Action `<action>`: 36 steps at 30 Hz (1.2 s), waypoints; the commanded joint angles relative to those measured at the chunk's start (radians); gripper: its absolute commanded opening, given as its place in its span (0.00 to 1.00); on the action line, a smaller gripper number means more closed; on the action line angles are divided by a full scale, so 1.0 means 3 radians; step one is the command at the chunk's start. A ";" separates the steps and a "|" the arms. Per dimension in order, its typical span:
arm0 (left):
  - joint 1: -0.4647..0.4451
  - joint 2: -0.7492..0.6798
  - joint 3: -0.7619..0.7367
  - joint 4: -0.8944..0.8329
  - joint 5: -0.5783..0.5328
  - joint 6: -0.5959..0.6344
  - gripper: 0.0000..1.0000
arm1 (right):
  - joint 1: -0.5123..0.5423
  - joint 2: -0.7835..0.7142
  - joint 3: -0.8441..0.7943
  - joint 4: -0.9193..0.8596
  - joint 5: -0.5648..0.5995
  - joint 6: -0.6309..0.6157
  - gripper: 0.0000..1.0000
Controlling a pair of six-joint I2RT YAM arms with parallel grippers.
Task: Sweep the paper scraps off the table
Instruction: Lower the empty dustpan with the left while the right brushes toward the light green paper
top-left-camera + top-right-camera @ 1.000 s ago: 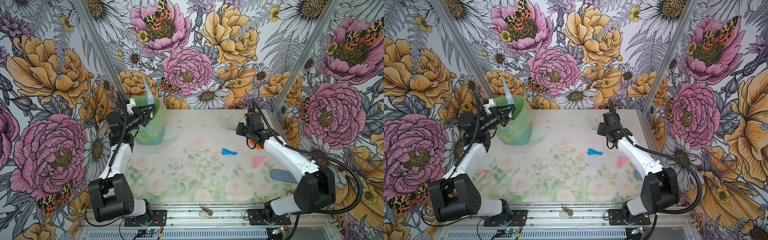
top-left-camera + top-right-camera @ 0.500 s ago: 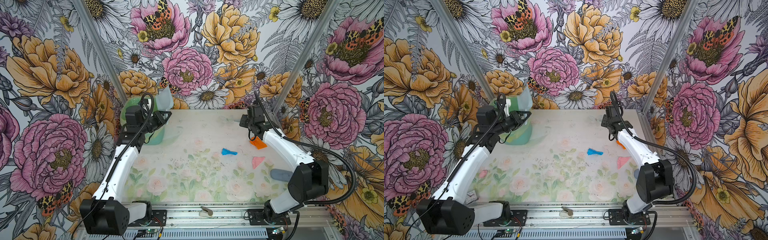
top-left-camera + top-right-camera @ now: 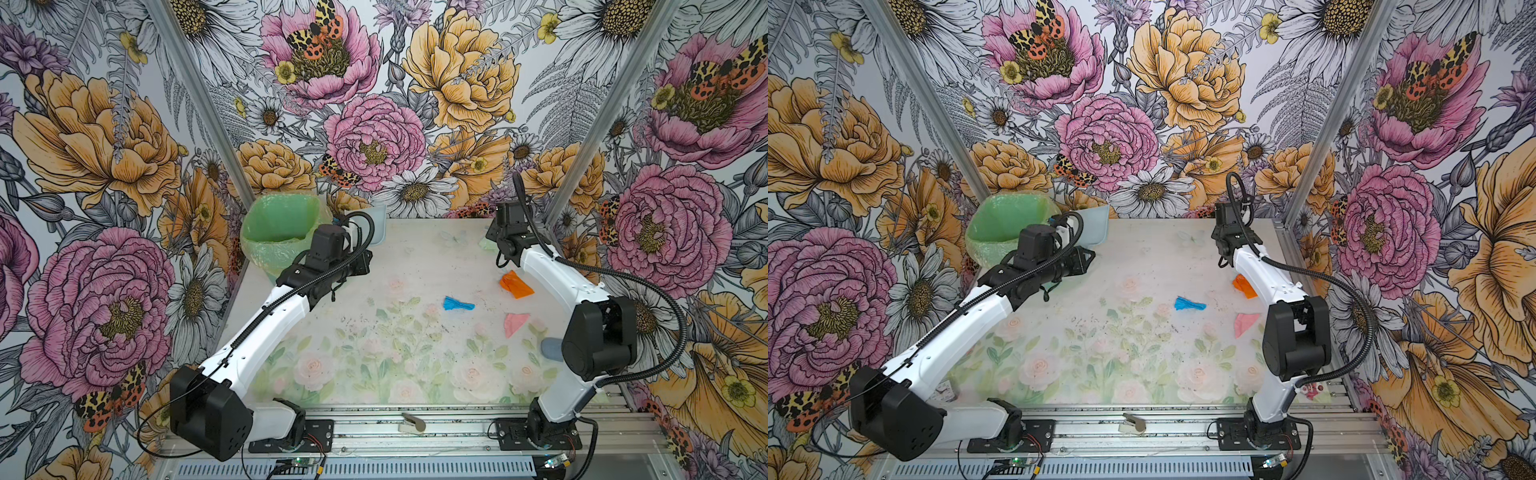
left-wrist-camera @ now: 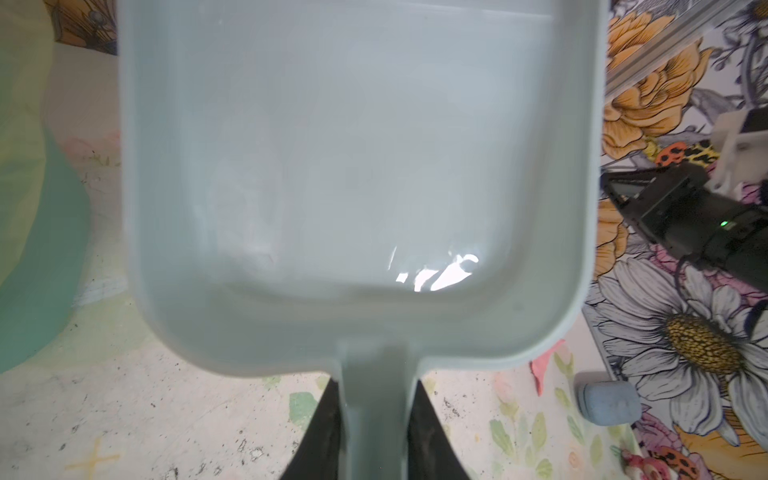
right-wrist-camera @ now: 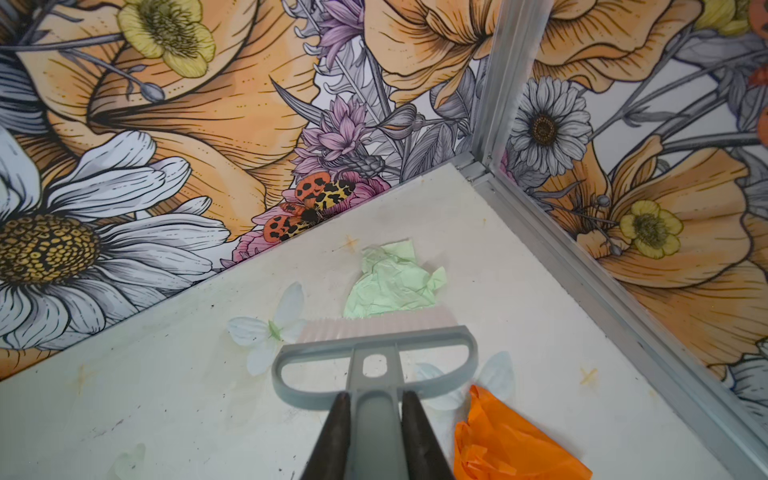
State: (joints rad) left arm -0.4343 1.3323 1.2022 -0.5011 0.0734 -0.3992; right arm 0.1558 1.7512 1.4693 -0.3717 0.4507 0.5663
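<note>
Table (image 3: 353,374) carries orange scrap (image 3: 515,285), blue scrap (image 3: 456,304), pink scrap (image 3: 514,323), green bin (image 3: 270,254).

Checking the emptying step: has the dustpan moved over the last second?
Yes. The dustpan, held in the left gripper, has swung rightward, from over the green-lined bin to beside it, near the back wall.

No word, brand or number can be read in any view. The only signs are faint yellow crosses (image 5: 350,242) printed on the table (image 5: 166,415). The right wrist view shows three of them near the far corner, and the left wrist view shows one more (image 4: 97,457) beside the dark specks.
</note>
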 commanded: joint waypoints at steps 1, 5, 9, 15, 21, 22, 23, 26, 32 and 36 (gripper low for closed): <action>-0.0128 0.0068 -0.0033 -0.0087 -0.0423 0.0221 0.09 | -0.0055 0.0214 0.0209 0.0170 0.0221 0.0284 0.00; -0.0238 0.0222 -0.0026 -0.0135 -0.0511 0.0251 0.08 | -0.0096 0.0592 0.0467 0.0173 0.0258 0.0429 0.00; -0.0314 0.0373 -0.0025 -0.0136 -0.0511 0.0229 0.08 | -0.0149 0.0963 0.0743 0.0170 0.0203 0.0495 0.00; -0.0393 0.0650 -0.0048 -0.0132 -0.0500 0.0167 0.08 | -0.0192 0.1229 0.0914 0.0165 0.0106 0.0489 0.00; -0.0449 0.0942 -0.0015 -0.0141 -0.0430 0.0253 0.07 | -0.0199 0.1275 0.0812 0.0167 -0.0042 0.0468 0.00; -0.0453 0.0979 -0.0016 -0.0150 -0.0419 0.0256 0.07 | -0.0200 0.1285 0.0800 0.0168 -0.0082 0.0465 0.00; -0.0453 0.1008 -0.0020 -0.0156 -0.0409 0.0253 0.07 | -0.0198 0.1295 0.0789 0.0170 -0.0141 0.0468 0.00; -0.0454 0.1078 -0.0050 -0.0163 -0.0365 0.0242 0.07 | -0.0193 0.1301 0.0722 0.0168 -0.0280 0.0500 0.00; -0.0504 0.1174 -0.0095 -0.0155 -0.0321 0.0210 0.07 | -0.0147 0.1253 0.0583 0.0170 -0.0478 0.0517 0.00; -0.0569 0.1252 -0.0109 -0.0149 -0.0344 0.0192 0.06 | -0.0059 0.1183 0.0479 0.0170 -0.0625 0.0541 0.00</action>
State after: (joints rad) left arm -0.5865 1.6855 1.1835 -0.5529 -0.0444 -0.3405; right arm 0.1108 2.1239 1.6356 -0.3229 0.3241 0.7158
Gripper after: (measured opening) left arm 0.212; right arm 0.201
